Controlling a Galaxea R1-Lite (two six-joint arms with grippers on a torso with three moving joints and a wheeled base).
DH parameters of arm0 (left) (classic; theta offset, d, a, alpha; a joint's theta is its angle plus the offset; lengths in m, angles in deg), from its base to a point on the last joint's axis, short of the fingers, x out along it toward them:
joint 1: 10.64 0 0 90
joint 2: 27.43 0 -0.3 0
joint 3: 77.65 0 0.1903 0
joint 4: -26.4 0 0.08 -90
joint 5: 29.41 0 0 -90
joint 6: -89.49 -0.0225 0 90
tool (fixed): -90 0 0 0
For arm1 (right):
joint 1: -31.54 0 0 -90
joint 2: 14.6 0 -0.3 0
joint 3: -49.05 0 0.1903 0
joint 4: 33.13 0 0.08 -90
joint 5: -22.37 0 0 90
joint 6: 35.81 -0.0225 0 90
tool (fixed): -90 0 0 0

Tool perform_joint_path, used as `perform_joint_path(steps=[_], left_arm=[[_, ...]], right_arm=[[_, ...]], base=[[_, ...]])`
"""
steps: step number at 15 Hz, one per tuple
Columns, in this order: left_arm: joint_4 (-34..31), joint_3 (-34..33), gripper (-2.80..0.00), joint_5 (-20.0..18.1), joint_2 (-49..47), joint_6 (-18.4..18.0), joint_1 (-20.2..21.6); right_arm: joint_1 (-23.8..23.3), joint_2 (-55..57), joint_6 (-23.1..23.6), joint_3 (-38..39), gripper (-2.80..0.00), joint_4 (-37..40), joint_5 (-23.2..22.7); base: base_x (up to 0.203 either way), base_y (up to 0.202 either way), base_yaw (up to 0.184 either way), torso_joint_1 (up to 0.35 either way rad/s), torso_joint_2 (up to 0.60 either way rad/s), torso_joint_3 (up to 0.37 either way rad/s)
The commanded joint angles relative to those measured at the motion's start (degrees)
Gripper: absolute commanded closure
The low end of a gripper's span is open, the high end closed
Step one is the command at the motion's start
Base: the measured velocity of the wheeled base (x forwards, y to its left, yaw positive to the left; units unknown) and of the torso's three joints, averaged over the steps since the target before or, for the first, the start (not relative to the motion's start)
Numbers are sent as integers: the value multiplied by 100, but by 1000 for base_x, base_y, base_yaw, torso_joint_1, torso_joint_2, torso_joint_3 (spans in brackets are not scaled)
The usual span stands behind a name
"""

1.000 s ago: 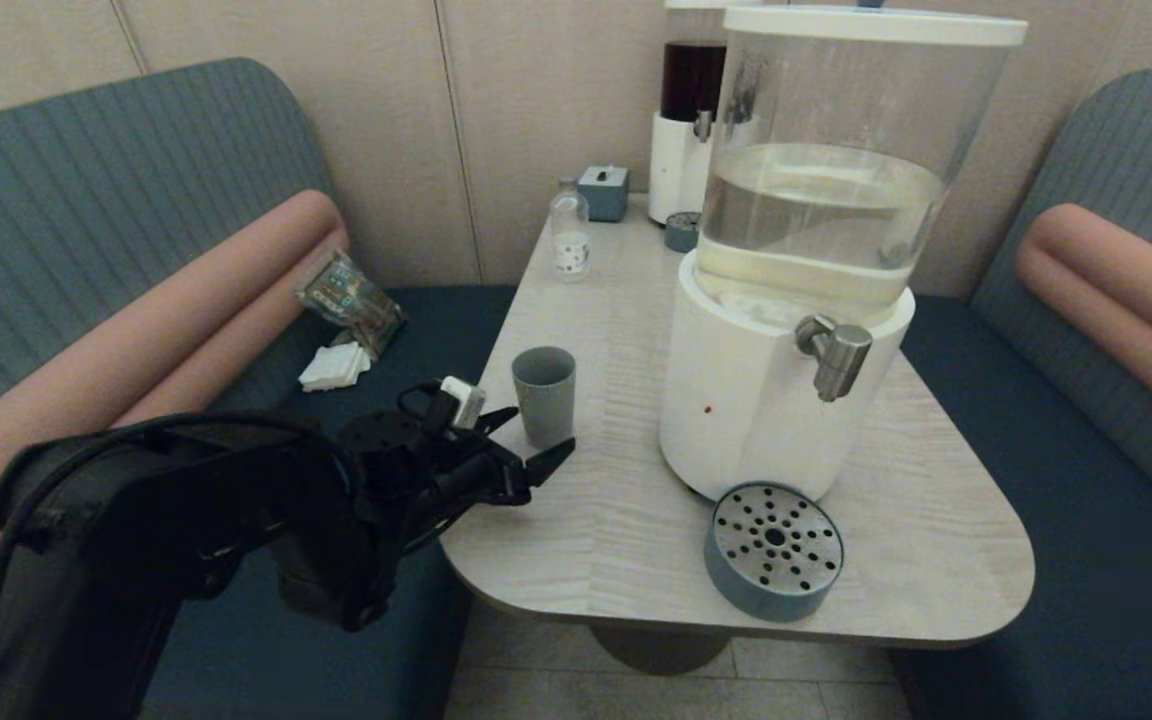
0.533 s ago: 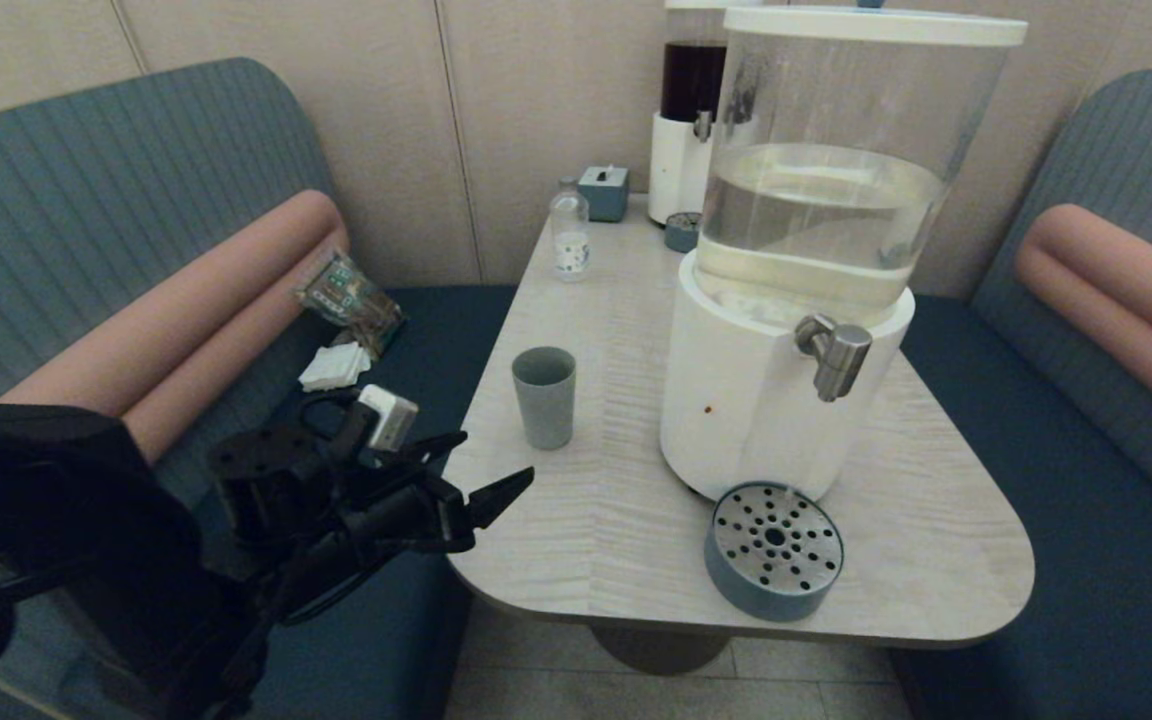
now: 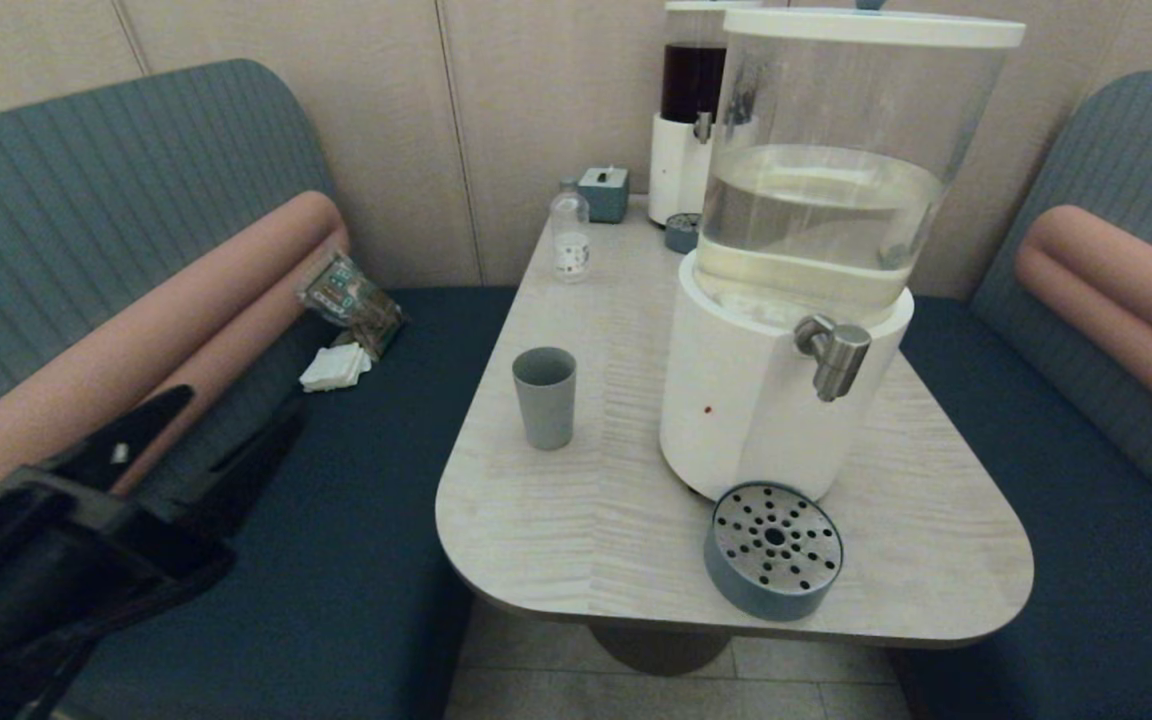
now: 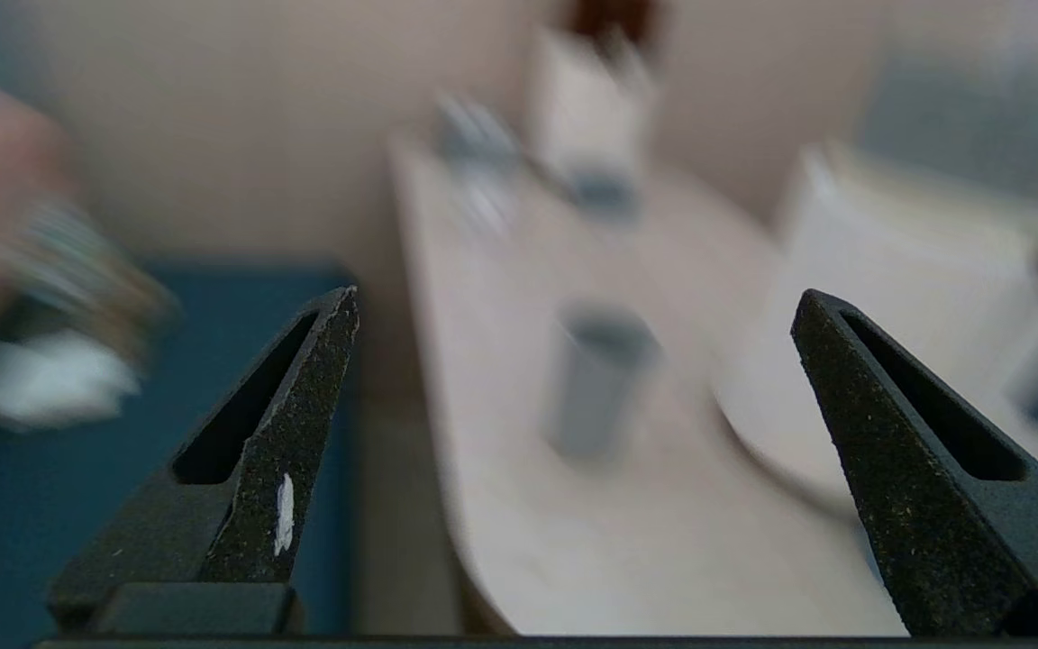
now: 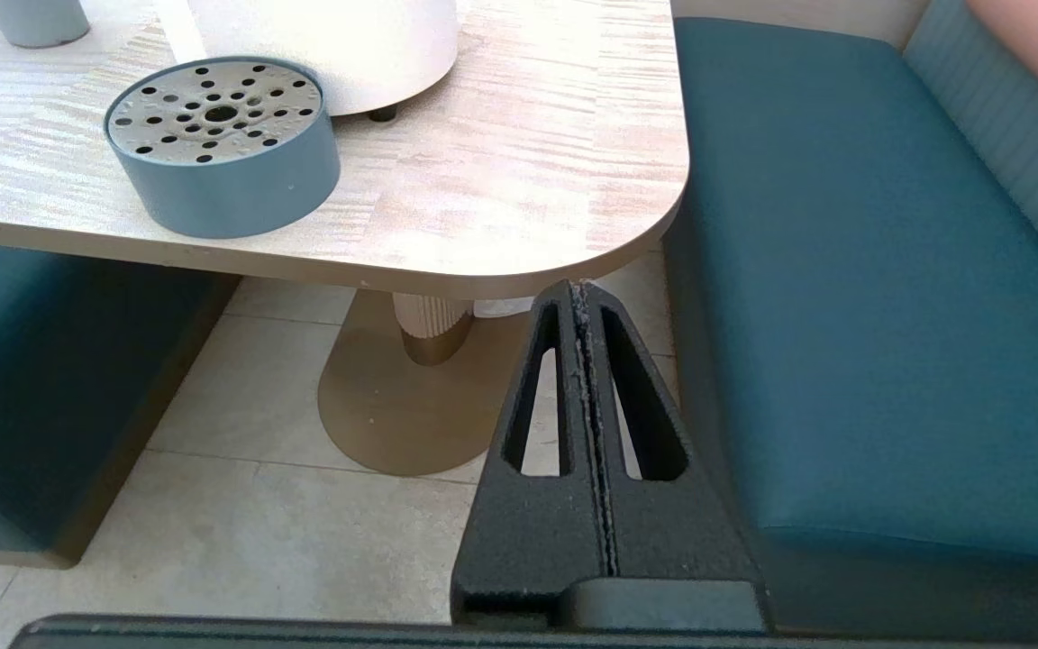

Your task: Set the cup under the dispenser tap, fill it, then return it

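Note:
The grey-blue cup (image 3: pixel 544 397) stands upright on the table (image 3: pixel 576 520), left of the big dispenser's white base (image 3: pixel 736 400). The steel dispenser tap (image 3: pixel 836 356) juts out above the round drip tray (image 3: pixel 774 549), with nothing beneath it. My left gripper (image 3: pixel 241 410) hangs open and empty over the left bench, well left of the table and apart from the cup. In the left wrist view the left gripper (image 4: pixel 576 297) frames the blurred cup (image 4: pixel 600 379) far ahead. My right gripper (image 5: pixel 580 293) is shut and empty, low beside the table's near right corner.
A small clear bottle (image 3: pixel 570 238), a blue box (image 3: pixel 604 192) and a narrow dispenser with dark liquid (image 3: pixel 688 110) stand at the table's far end. A packet (image 3: pixel 348 300) and white napkins (image 3: pixel 334 367) lie on the left bench. The right bench (image 5: pixel 843 315) lies beside the right gripper.
My left arm has drawn back from beside the cup, moving left and off the table to hang over the bench. The cup has stayed where it was.

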Motion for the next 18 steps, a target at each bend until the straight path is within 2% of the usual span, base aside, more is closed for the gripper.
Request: perform_joint_path(steps=[1,4,6,8,10,13,14,17,18], left_arm=[[-70,-244,-280,138,1631,56,561],[-546,-254,-280,154,2808,87,1120],[-1288,-141,-280,-40,3710,55,1246],[-2773,208,-280,-189,4840,-61,1313],[-4858,727,-280,-330,5953,-381,1348],[-6583,847,-280,-550,7050,-813,1376],[-6838,689,-280,-597,7151,-914,1379],[-6356,-279,-280,-710,7129,-1104,1383],[-6304,-361,0,-729,7125,-1168,1385]], right_arm=[[-2,9,2,0,0,-7,2],[-2,9,2,0,0,0,2],[-2,9,2,0,0,0,2],[-2,9,2,0,0,0,2],[-2,9,2,0,0,0,2],[2,9,-3,0,0,-3,2],[-2,9,2,0,0,0,2],[-2,9,2,0,0,0,2],[-2,9,2,0,0,-8,2]], base=[[0,0,0,0,0,0],[0,0,0,0,0,0],[0,0,0,0,0,0],[0,0,0,0,0,0],[0,0,0,0,0,0],[0,0,0,0,0,0],[0,0,0,0,0,0],[0,0,0,0,0,0],[0,0,0,0,0,0]])
